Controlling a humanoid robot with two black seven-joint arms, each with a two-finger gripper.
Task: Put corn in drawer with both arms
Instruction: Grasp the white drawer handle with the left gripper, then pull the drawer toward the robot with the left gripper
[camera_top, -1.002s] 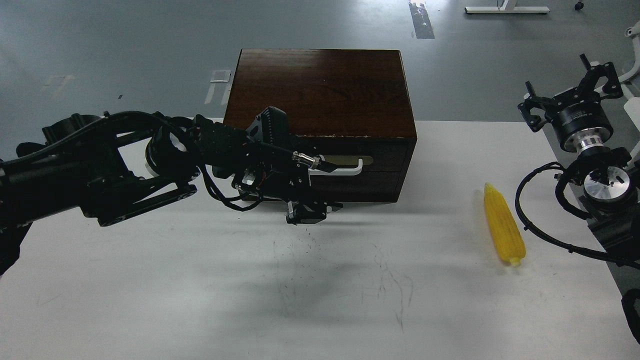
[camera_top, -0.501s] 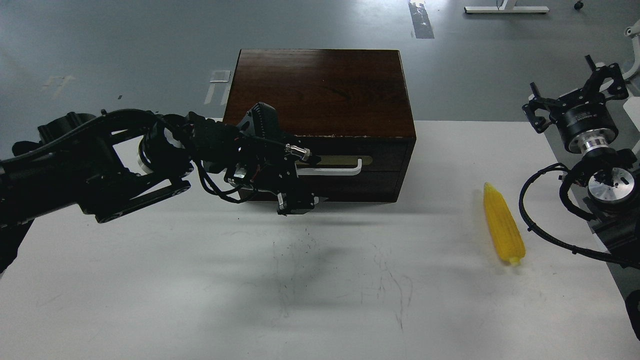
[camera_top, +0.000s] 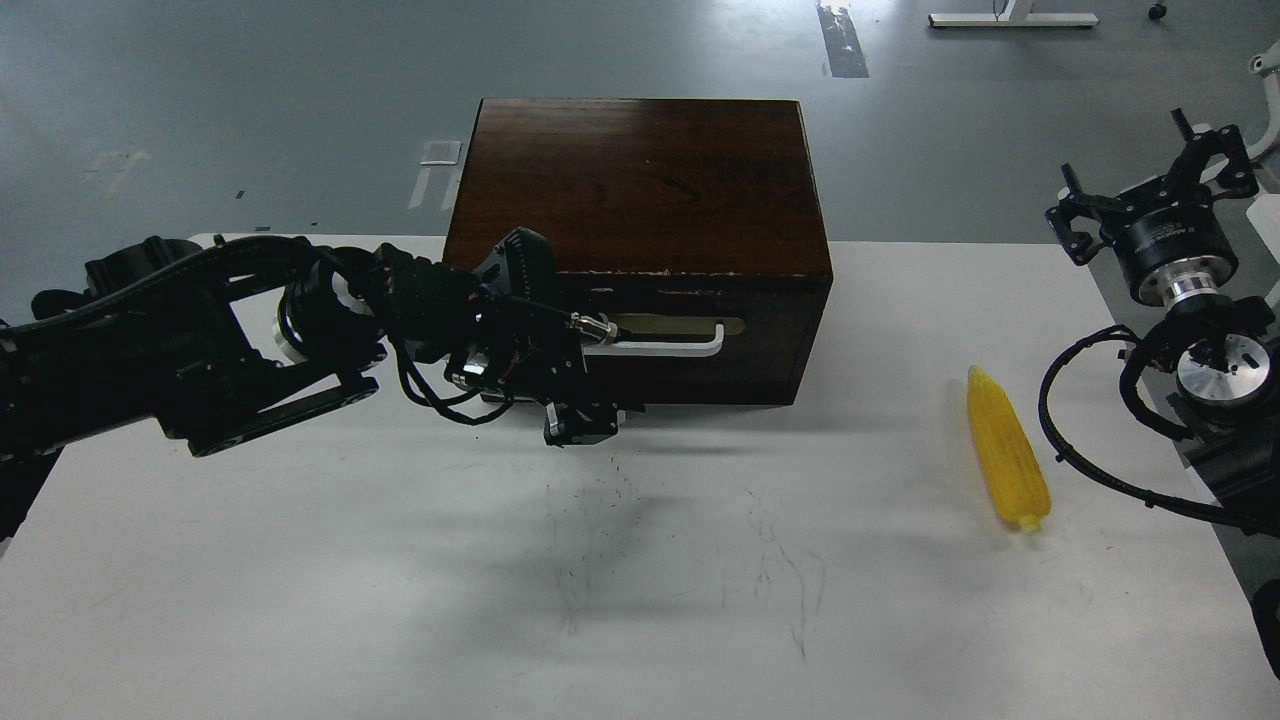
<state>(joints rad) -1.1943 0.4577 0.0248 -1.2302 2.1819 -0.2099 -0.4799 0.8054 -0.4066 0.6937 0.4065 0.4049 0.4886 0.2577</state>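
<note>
- The corn (camera_top: 1009, 458) lies untouched on the white table (camera_top: 400, 600) at lower right of the frame, well apart from the cabinet; picking it up is still to do.
- The left gripper (camera_top: 578, 424) sits at centre-left, at the drawer (camera_top: 700, 320) front by the white handle (camera_top: 665, 346); fingers too dark to tell.
- The drawer looks closed, or barely open.
- The right gripper (camera_top: 1160, 195), at upper right, holds its fingers apart on nothing.

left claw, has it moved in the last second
Yes. The left claw has slid leftward along the drawer front, exposing more of the white handle.
</note>
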